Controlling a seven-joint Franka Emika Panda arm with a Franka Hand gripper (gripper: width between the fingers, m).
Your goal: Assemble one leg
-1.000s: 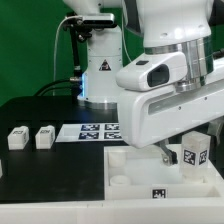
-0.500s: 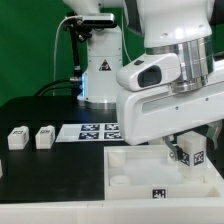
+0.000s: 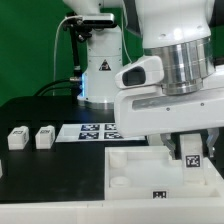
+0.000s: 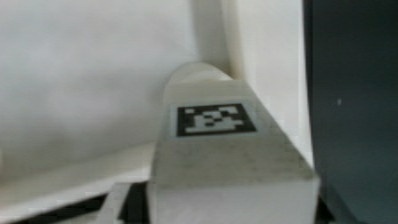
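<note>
My gripper is shut on a leg, a small white block with a black-and-white tag facing out. It holds the leg upright over the right part of the large white panel, close to its surface. In the wrist view the held leg fills the middle, tag visible, with its tip near the panel's edge. The gripper is mostly hidden by the leg. Two more legs lie on the black table at the exterior view's left.
The marker board lies on the black table behind the panel. The robot's base stands at the back. The big arm body hides the right side of the table. Dark table surface runs beside the panel.
The gripper has kept the leg at about the same height over the panel, and the wrist has turned a little. The two loose legs have not moved.
</note>
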